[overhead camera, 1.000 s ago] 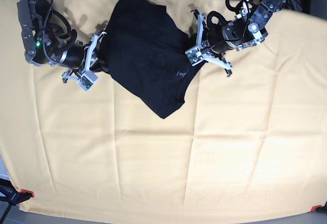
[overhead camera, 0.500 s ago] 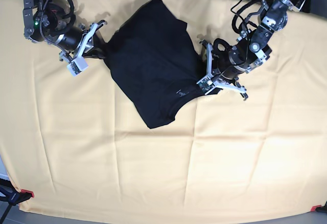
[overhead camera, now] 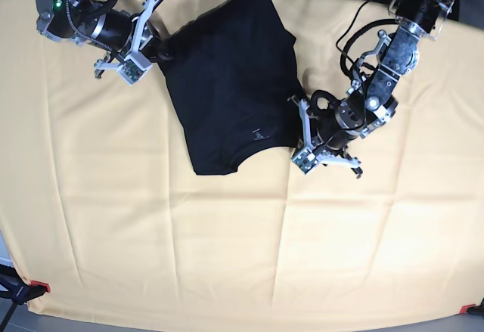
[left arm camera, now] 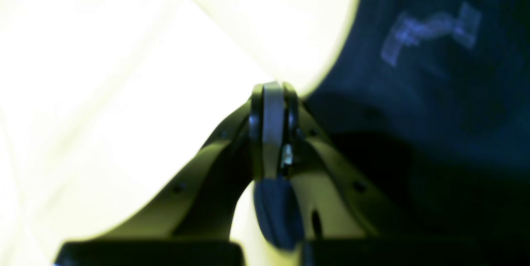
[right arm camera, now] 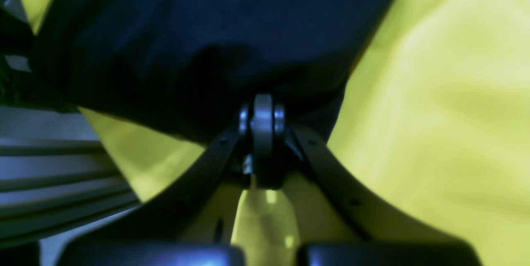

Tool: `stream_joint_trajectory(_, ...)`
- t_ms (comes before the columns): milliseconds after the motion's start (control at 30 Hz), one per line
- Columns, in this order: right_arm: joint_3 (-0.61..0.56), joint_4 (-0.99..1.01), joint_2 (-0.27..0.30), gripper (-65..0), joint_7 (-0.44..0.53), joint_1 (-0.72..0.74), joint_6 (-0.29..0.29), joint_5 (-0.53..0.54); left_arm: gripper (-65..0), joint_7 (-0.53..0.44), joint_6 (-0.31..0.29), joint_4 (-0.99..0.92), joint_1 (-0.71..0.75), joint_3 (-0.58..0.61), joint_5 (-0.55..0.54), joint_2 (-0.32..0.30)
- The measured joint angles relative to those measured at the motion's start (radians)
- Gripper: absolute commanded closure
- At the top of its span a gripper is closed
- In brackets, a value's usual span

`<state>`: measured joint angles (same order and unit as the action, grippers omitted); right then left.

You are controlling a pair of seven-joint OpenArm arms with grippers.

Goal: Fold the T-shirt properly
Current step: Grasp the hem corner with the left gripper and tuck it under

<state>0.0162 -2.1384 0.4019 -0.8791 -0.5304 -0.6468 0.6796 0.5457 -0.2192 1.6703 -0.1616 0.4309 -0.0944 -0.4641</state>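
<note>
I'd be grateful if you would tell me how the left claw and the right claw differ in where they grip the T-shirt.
The left claw pinches the T-shirt at its near right edge, beside the neck label; the right claw pinches its far left edge. The left claw sits mid-table, the right claw by the far edge. Both are shut on fabric.

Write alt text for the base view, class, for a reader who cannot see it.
A folded black T-shirt lies on a pale yellow cloth, pinched at opposite edges by two robot arms. The right gripper grips its upper-left edge; the left gripper grips its lower-right edge, near the small pale neck label.
</note>
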Motion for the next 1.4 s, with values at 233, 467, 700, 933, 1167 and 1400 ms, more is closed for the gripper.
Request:
stream_joint_trajectory(233,0.01,-0.021,-0.001,0.0,-0.002,-0.037,0.054,-0.117,0.0,0.158,-0.058,-0.002,-0.151,0.001,-0.08,0.026)
stream_joint_trajectory(467,0.14,-0.086,-0.002,0.0,0.006,-0.037,0.105,-0.061,0.0,0.365,-0.069,0.147,-0.187,0.0,-0.292,-0.083)
stream_joint_trajectory(700,0.191,-0.087,-0.001,-31.8,-0.009,-0.037,0.107,0.047,0.0,0.417,-0.078,0.201,-0.045,-0.006,-0.367,-0.14)
stream_joint_trajectory(933,0.192,-0.079,-0.061,-31.7,-0.106,-0.038,0.063,0.175,0.0,0.436,0.028,0.199,0.128,-0.147,-0.332,-0.137)
stream_joint_trajectory(1167,0.191,0.039,-0.106,-31.7,-0.104,-0.035,-0.035,0.192,0.0,0.356,0.028,0.197,0.183,-0.237,-0.328,-0.099)
stream_joint_trajectory(1400,0.191,0.099,-0.107,-31.7,-0.105,-0.032,-0.043,0.216,0.0,0.277,-0.025,0.191,0.181,-0.241,-0.304,-0.058)
